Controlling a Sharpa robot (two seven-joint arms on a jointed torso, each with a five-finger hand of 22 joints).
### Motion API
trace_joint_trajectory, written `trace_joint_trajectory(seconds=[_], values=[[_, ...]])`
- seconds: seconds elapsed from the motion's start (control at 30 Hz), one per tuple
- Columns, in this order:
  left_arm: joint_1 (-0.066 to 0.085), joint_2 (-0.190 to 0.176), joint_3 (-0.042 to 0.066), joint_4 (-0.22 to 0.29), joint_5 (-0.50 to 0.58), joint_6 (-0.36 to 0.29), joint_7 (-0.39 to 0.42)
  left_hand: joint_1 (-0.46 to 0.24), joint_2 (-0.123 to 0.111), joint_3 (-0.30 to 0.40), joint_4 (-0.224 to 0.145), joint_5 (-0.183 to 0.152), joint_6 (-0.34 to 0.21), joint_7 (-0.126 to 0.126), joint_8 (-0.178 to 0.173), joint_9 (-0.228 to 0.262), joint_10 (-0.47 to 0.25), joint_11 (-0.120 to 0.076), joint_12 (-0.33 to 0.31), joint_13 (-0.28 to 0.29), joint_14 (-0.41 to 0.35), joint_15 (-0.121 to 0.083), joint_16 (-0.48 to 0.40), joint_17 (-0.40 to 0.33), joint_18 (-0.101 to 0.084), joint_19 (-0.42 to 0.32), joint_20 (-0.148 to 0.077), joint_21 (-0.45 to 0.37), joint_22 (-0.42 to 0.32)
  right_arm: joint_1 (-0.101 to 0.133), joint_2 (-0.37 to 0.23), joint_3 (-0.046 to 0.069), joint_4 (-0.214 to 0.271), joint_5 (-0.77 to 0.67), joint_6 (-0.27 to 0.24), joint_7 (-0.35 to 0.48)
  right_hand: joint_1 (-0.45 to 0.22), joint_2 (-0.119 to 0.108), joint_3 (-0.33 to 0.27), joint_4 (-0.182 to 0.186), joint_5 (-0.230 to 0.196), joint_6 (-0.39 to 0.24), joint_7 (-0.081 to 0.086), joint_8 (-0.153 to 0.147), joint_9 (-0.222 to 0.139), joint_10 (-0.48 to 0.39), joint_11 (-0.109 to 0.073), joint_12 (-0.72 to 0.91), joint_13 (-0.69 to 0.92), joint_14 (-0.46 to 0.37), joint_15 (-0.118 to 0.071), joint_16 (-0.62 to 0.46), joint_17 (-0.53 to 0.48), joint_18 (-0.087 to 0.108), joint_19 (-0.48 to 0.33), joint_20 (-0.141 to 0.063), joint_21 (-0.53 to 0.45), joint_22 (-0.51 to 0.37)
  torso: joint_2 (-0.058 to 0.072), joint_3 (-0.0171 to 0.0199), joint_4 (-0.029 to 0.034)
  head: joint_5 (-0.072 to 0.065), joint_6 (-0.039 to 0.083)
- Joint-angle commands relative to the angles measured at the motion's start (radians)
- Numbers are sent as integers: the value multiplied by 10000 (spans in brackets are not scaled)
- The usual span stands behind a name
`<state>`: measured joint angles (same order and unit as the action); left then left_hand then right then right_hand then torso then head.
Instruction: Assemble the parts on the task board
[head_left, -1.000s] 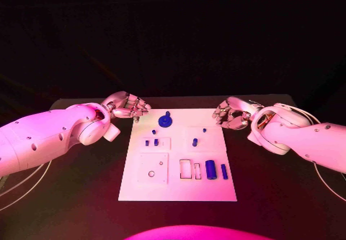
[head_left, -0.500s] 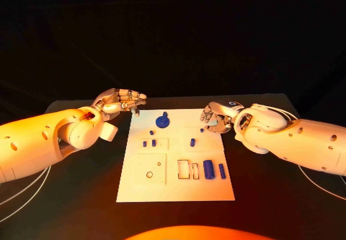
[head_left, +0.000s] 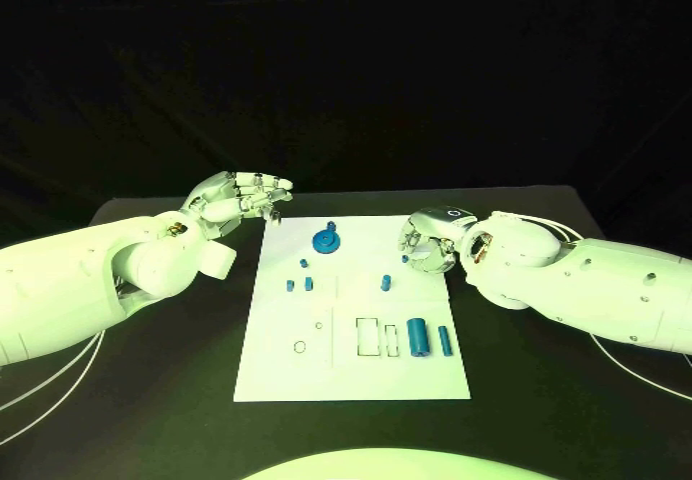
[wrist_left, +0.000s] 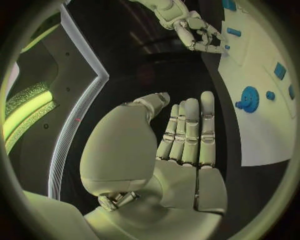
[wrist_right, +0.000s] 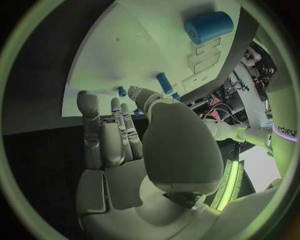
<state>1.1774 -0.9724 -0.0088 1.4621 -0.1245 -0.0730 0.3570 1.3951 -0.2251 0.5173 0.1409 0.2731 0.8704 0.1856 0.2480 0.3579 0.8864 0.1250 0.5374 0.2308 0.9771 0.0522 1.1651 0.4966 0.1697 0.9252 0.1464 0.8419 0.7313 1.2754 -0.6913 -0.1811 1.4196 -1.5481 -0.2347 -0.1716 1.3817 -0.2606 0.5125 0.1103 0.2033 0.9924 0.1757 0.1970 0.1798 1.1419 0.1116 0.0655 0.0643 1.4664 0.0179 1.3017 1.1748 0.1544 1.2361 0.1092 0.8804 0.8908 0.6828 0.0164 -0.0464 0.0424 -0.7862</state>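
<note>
left hand (head_left: 238, 197): fingers apart, empty, 11 o'clock off task board (head_left: 361, 375) | right hand (head_left: 430, 238): fingers apart, empty, over board's 1 o'clock edge | blue gear (head_left: 327, 240): board's 12 o'clock; cylinder (head_left: 418, 336): 4 o'clock

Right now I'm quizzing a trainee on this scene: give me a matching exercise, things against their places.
Things:
1. gear
2. large cylinder
3. left hand
4. right hand

Places:
A. over the task board's far right edge
B. near part of the board, right side
C. far end of the board, middle
D. off the board's far left corner

Pairs: 1-C, 2-B, 3-D, 4-A
</note>
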Motion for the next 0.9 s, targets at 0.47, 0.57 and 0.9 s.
trace_joint_trajectory(seconds=[0.47,0.57,0.9], values=[[0,-38,9,73,148,151,86,-95,11,-148,51,26,-218,52,18,-10,-85,45,-93,-66,-49,70,-65,-19,145,121,69,-190,-111,-189,252,-14,-260,-452,-34,-134,8,289,184,-25,-26,168,-82,111,139,-1,-85,188,54,463,-10,412,285,-186,364,57,710,711,-6,26,-4,83,-24],[0,-34,9,72,124,156,62,-84,16,-165,60,27,-278,81,-2,-22,-96,61,-98,-77,-47,80,-66,-20,144,147,74,-222,-138,-220,298,-15,-301,-403,-35,-108,-4,350,266,-26,-28,214,-109,159,175,115,-119,273,73,455,-37,486,328,-200,409,46,832,841,-6,26,-8,87,-29],[0,-28,9,77,104,172,32,-80,17,-180,70,27,-313,102,-11,-29,-107,76,-101,-85,-48,91,-69,-21,143,165,79,-247,-159,-295,441,-20,-451,-255,-39,-43,-27,455,389,-33,-31,305,-154,251,244,260,-171,379,93,445,-73,581,371,-223,460,19,996,1023,-7,18,-9,99,-52]])
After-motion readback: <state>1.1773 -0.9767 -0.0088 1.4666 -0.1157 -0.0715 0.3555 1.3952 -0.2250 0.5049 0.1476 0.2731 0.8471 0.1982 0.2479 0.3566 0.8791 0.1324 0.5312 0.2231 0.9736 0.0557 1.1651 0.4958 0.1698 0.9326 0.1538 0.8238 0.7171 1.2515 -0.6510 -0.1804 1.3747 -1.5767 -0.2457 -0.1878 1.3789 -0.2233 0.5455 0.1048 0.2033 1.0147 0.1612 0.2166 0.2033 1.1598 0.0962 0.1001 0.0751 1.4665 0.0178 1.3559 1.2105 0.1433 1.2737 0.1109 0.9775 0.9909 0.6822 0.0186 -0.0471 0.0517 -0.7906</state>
